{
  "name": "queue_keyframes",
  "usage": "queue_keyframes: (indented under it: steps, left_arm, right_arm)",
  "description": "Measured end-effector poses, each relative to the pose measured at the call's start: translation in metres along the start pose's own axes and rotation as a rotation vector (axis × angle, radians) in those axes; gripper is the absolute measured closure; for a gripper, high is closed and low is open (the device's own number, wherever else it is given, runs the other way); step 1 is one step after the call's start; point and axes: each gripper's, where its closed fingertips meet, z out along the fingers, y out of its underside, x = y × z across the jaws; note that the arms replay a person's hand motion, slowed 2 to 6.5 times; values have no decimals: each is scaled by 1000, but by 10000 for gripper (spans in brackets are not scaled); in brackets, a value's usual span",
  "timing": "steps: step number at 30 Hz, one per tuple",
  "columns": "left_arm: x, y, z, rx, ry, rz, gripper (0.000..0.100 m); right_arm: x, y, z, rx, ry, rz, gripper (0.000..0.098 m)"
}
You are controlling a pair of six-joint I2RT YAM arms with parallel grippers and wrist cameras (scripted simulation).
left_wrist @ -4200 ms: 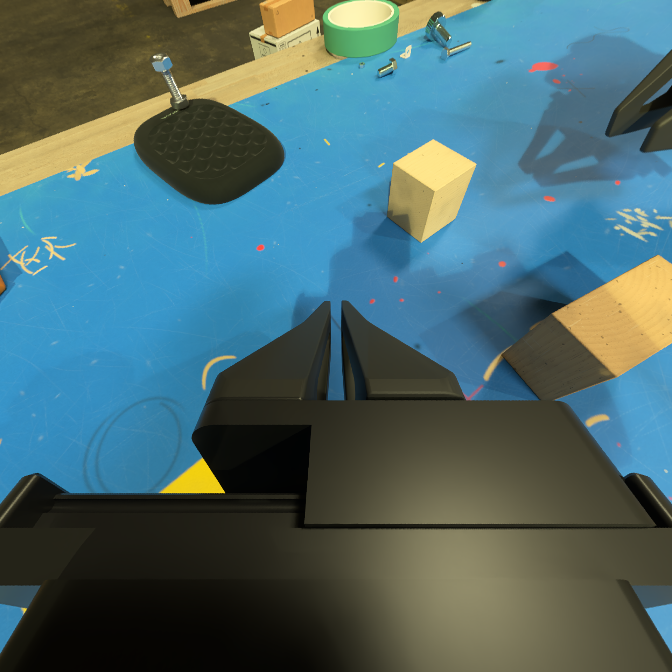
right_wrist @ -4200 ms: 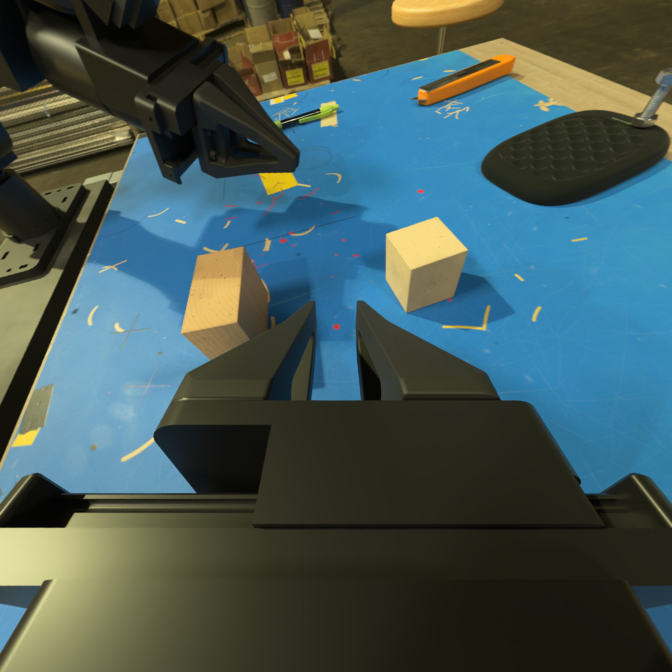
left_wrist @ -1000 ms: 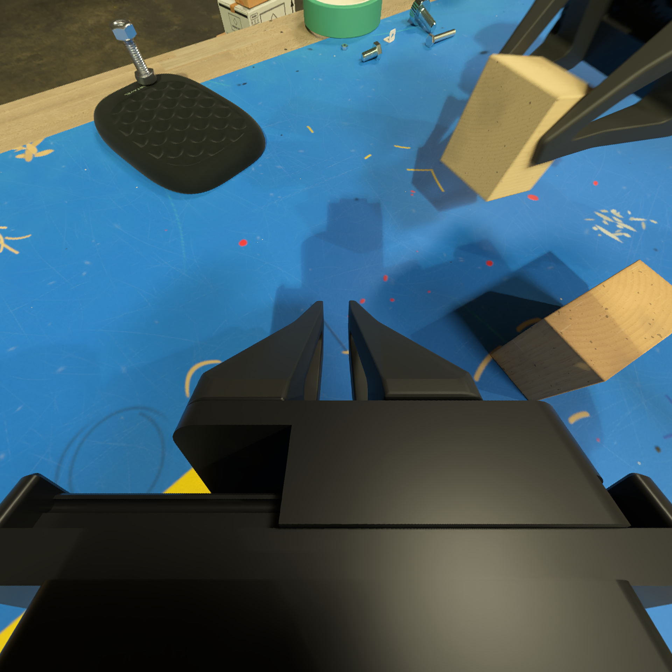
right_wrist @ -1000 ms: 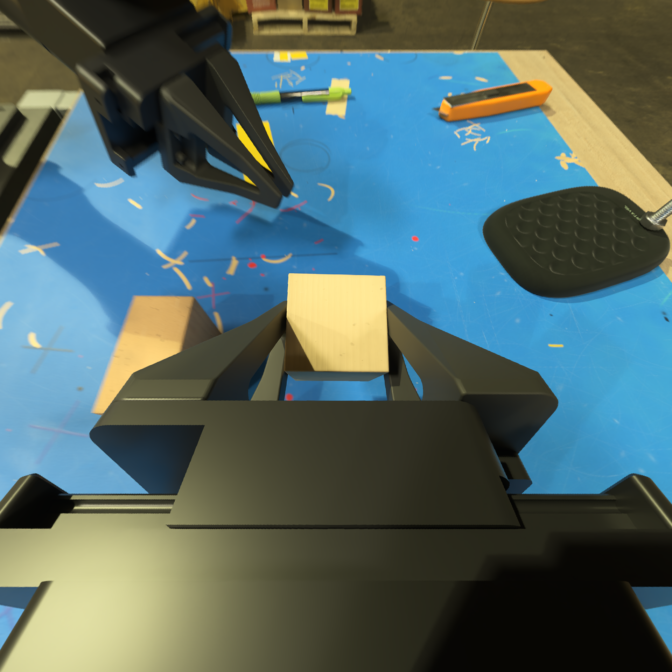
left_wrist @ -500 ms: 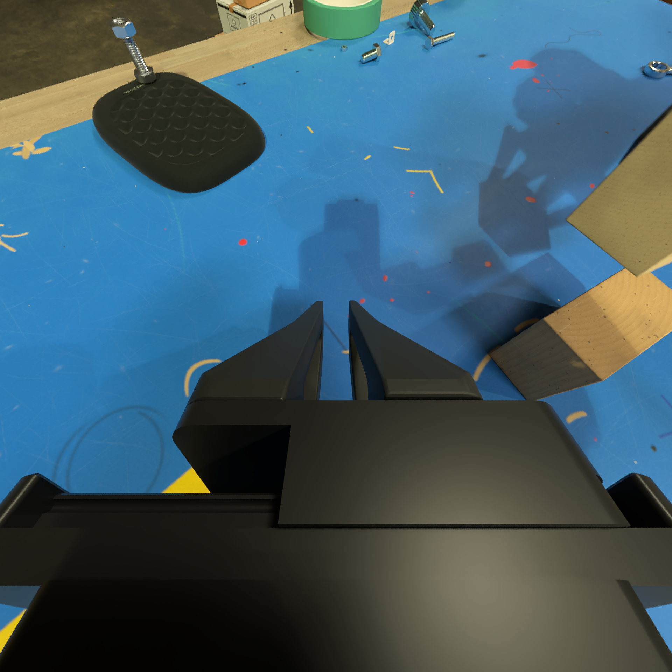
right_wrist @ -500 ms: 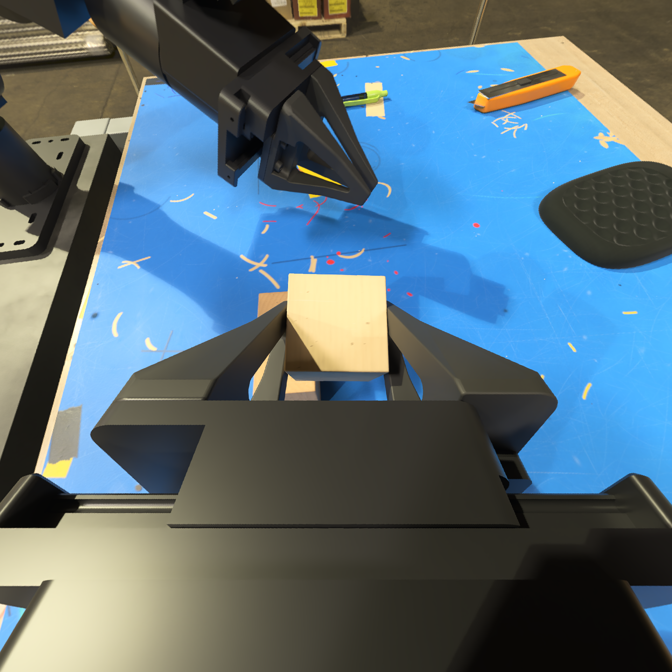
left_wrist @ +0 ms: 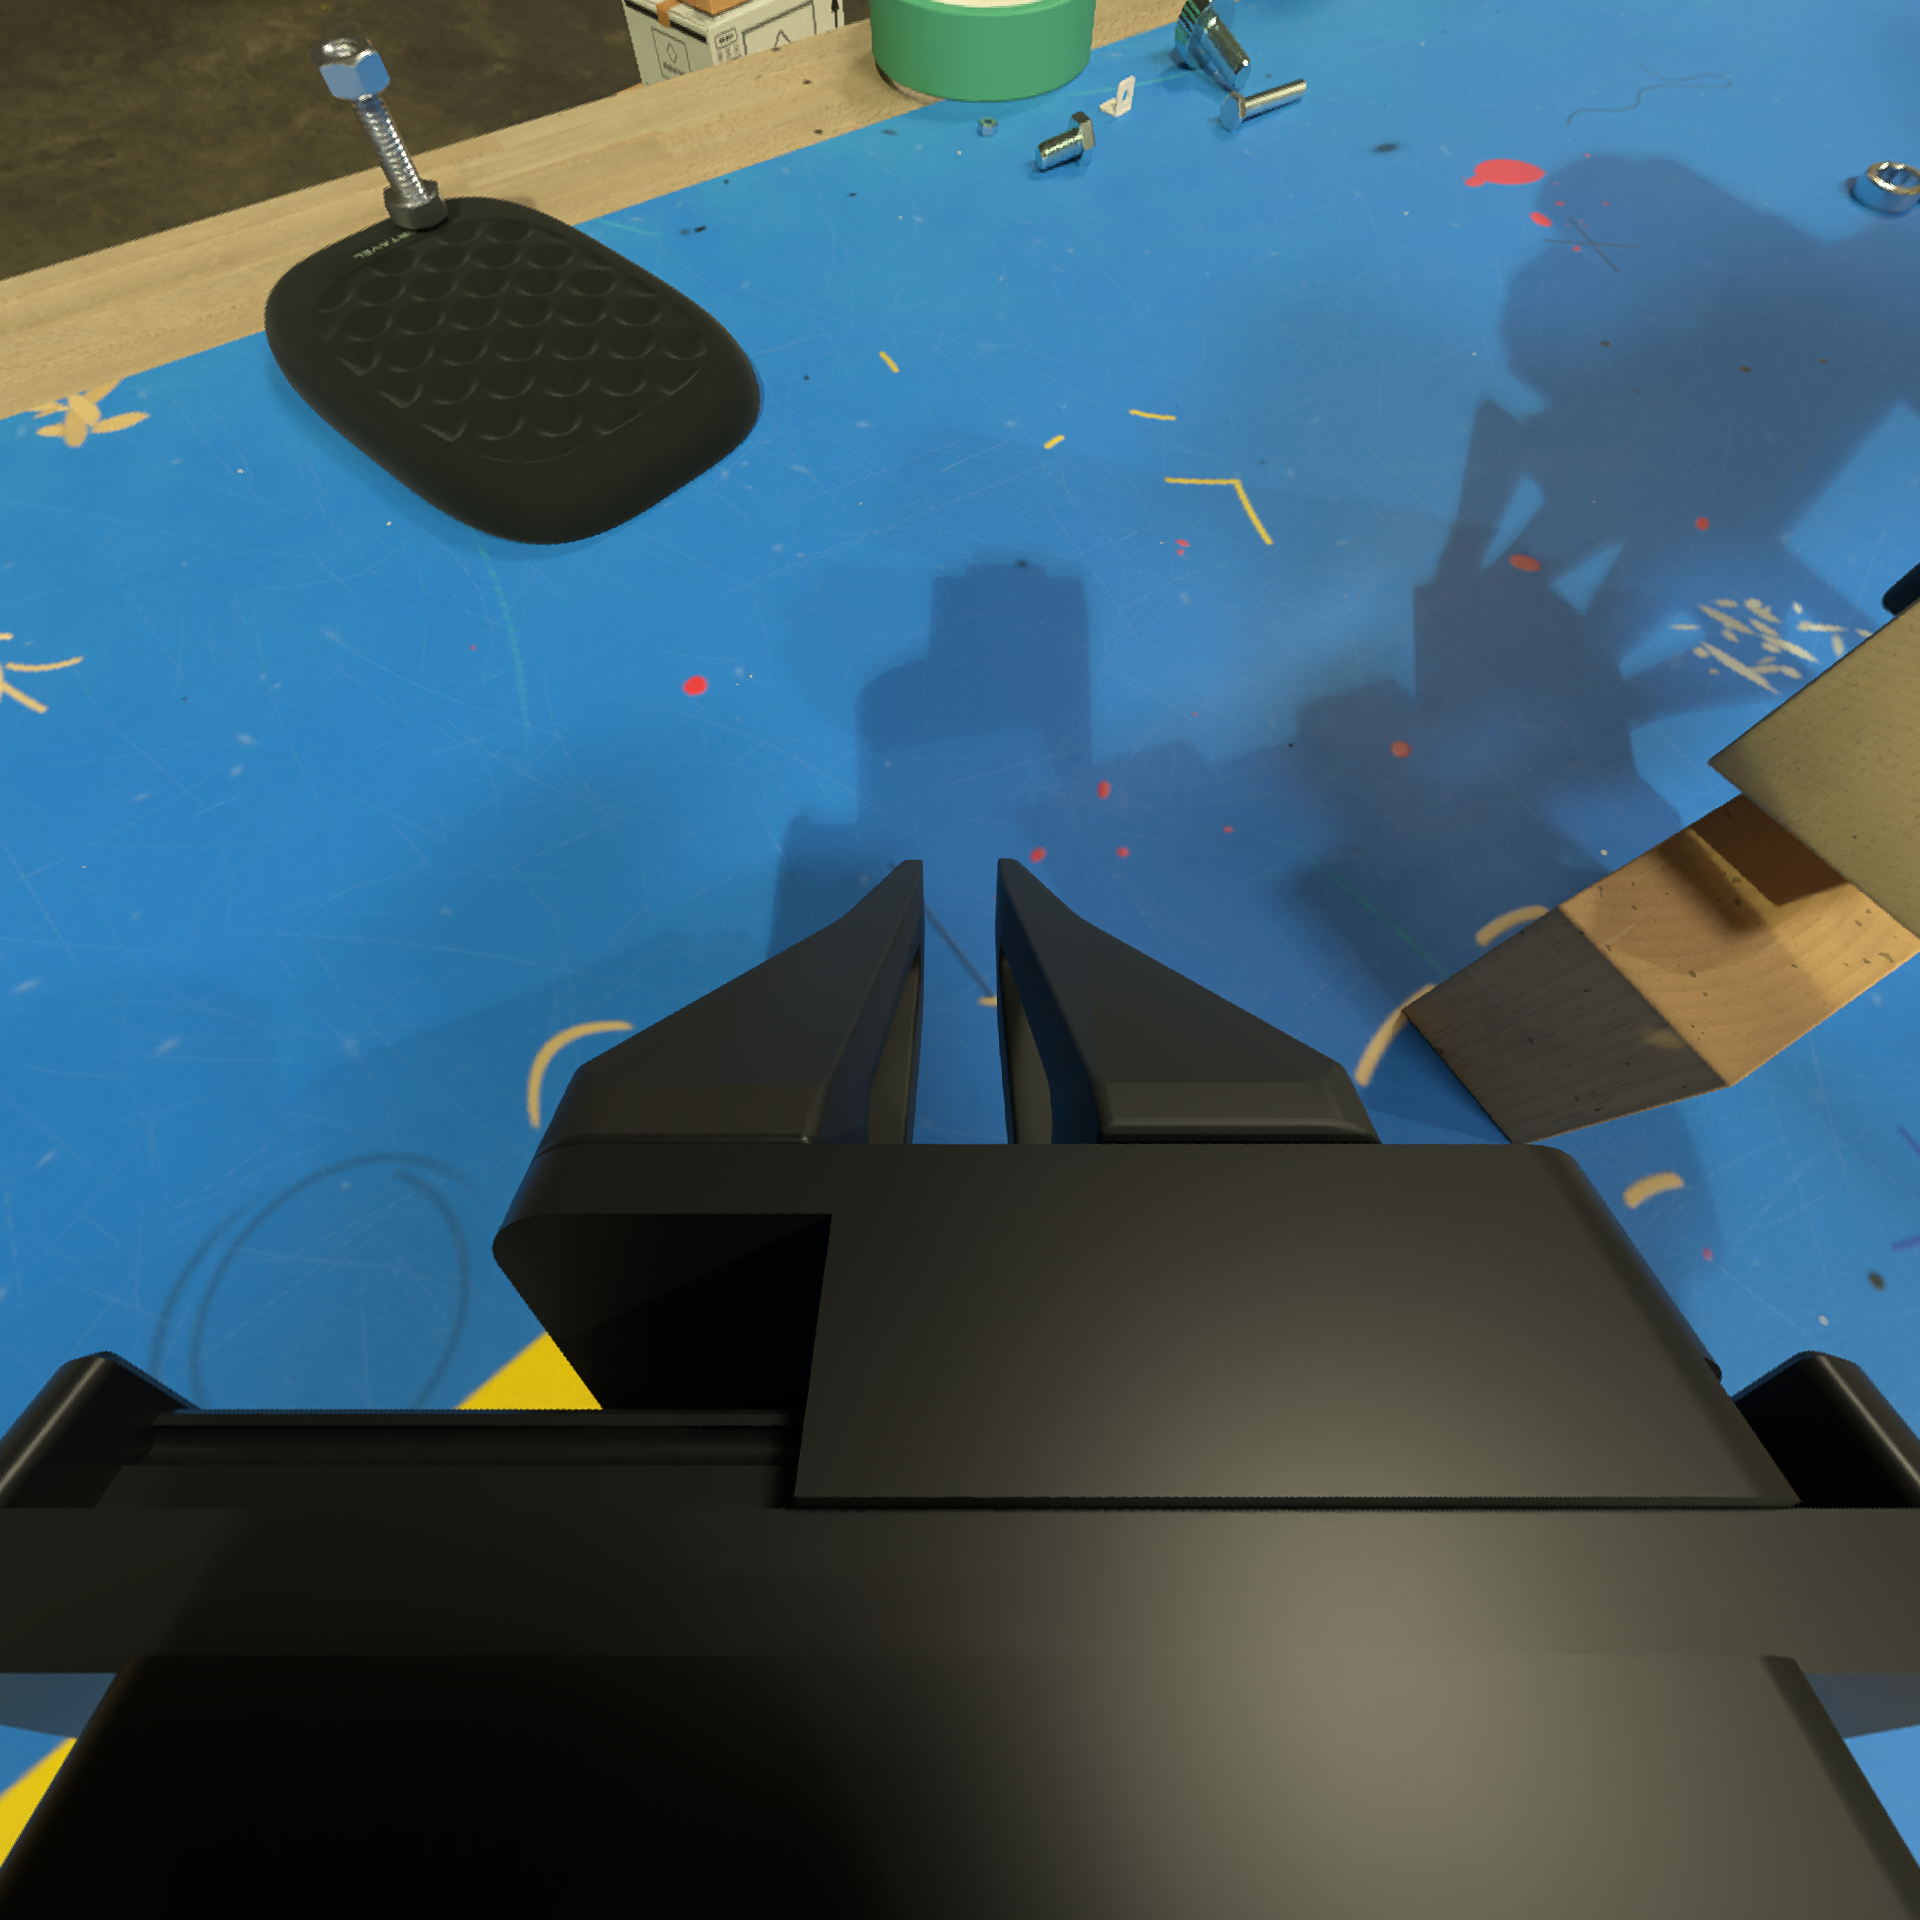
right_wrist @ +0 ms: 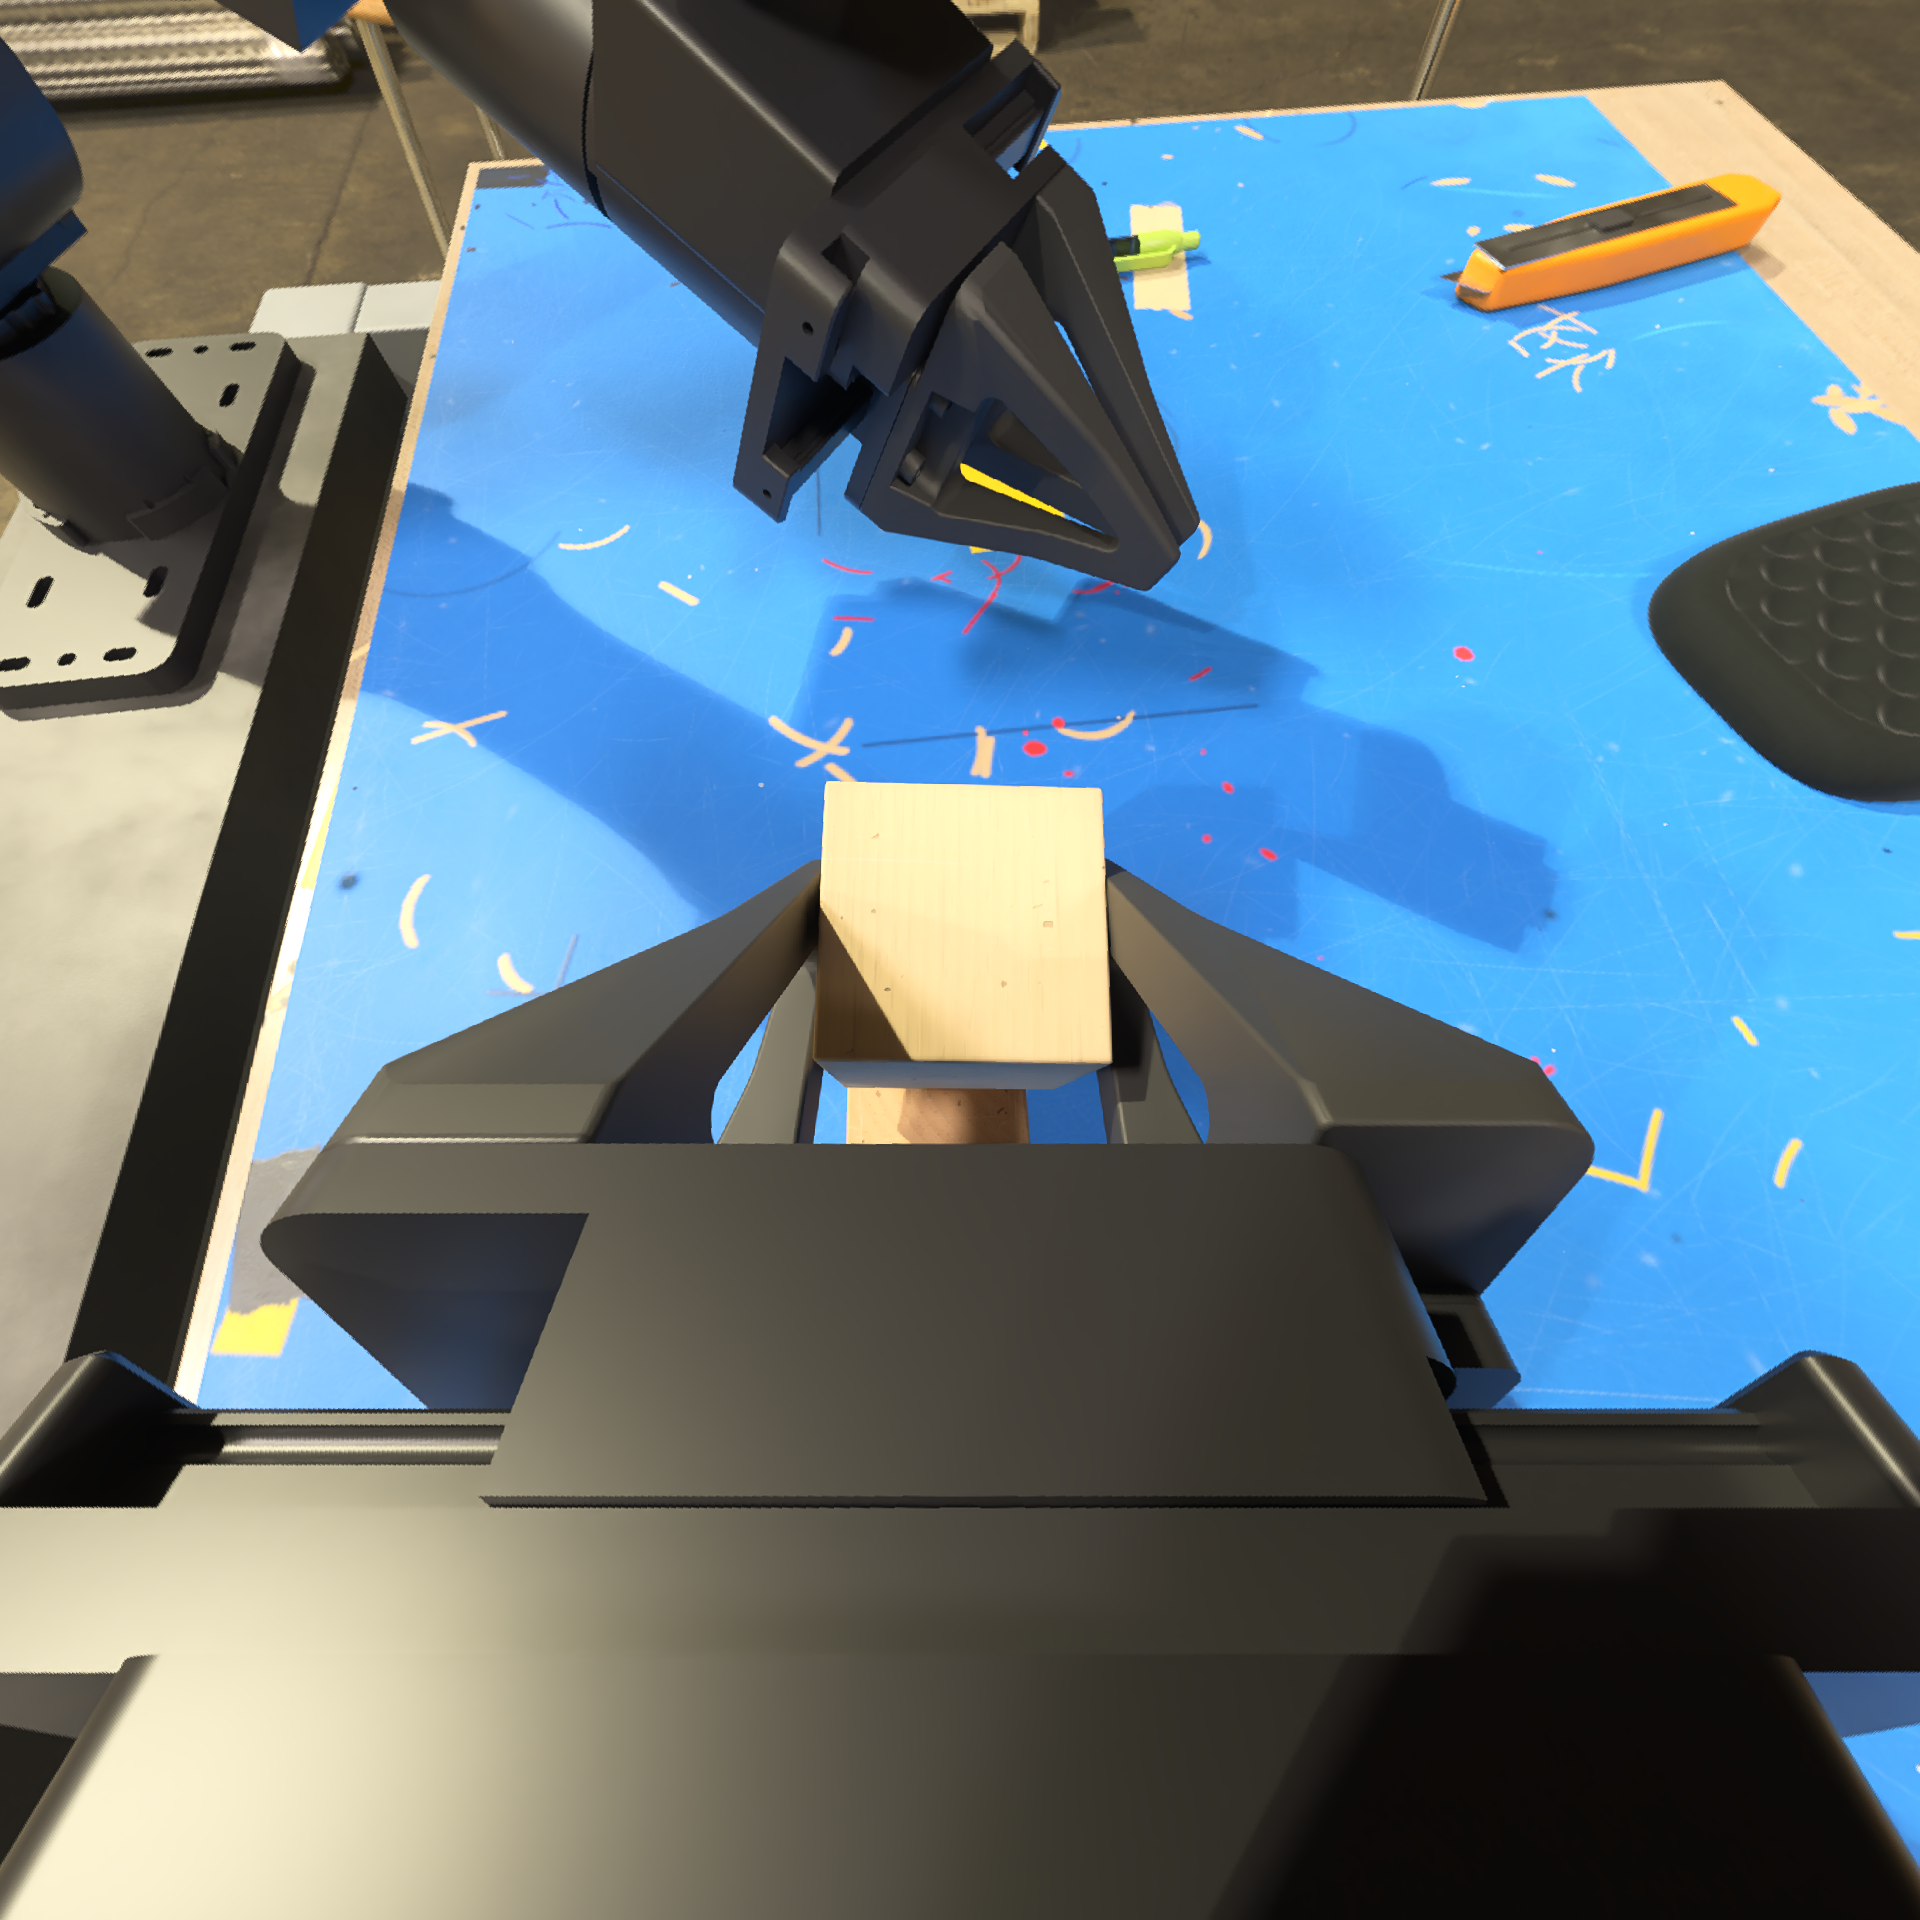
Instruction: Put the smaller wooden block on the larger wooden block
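Note:
My right gripper is shut on the smaller pale wooden block and holds it just above the larger, darker wooden block, most of which is hidden under it. In the left wrist view the larger block lies on the blue mat at the right, and the smaller block hangs over its far end at the frame edge. My left gripper is slightly open and empty, hovering over the mat left of the blocks. It also shows in the right wrist view.
A black ribbed pad with a bolt lies at the mat's far left. Green tape roll, loose bolts and a nut sit along the far edge. An orange utility knife and a green pen lie beyond.
My right gripper has picked up the smaller block from the mat, carried it to right above the larger block and lowered it. The left gripper has stayed still.

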Motion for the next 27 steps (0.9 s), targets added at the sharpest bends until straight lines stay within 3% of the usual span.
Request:
queue_keyframes:
  steps: [11,27]
  left_arm:
    - [0,1,0,-5,1,-1,885]
    - [1,1,1,-9,4,5,884]
  right_arm:
    - [-1,6,10,-46,-3,3,574]
    - [-6,5,17,-86,3,-69,582]
